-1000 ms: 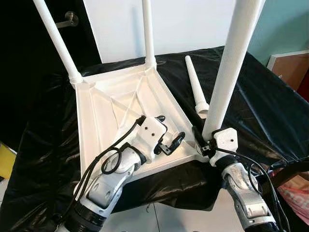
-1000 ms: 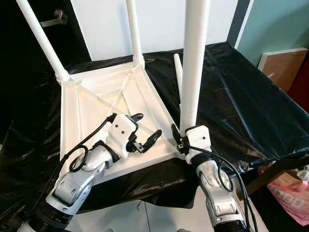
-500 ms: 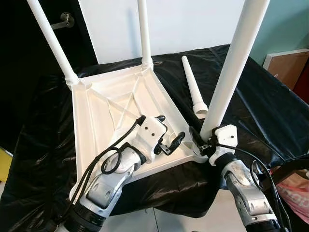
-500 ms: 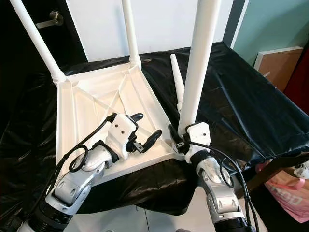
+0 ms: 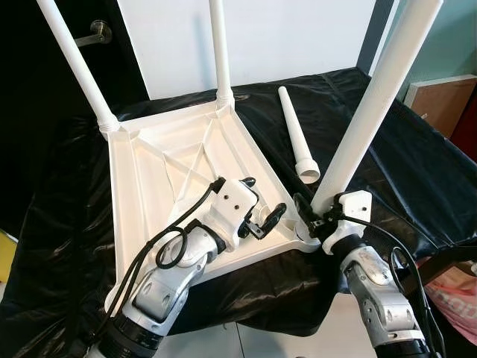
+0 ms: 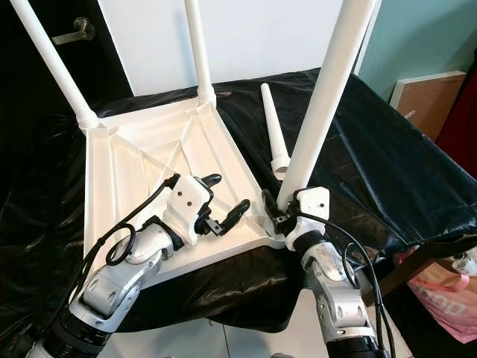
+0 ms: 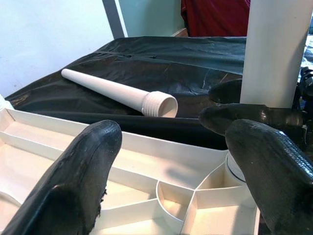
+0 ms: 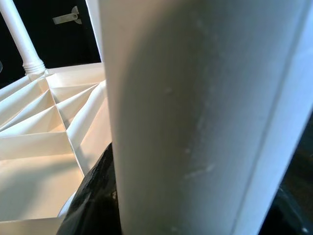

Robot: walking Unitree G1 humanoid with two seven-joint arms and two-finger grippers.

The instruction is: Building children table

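A white plastic table top point(image 5: 149, 186) lies upside down on a black-covered table. Two white legs point(image 5: 78, 67) point(image 5: 220, 52) stand in its far corners. My right gripper point(image 5: 309, 221) is shut on the base of a third leg point(image 5: 373, 112) at the near right corner socket point(image 7: 234, 171); this leg leans to the right. In the right wrist view the held leg point(image 8: 195, 122) stands against one black finger point(image 8: 93, 196). A fourth leg point(image 5: 296, 138) lies loose on the cloth beyond that corner. My left gripper point(image 5: 259, 201) hovers open over the top's near right part, holding nothing.
Black cloth point(image 5: 417, 171) covers the whole work table and hangs over its near edge. A wooden board point(image 5: 440, 97) leans at the right, and a pink bag point(image 5: 456, 292) sits low right. A door handle point(image 5: 100, 31) shows at the far left.
The leg in my right gripper has tipped further to the right at its top while its base stays at the corner. My left gripper has held still. The camera shifted slightly.
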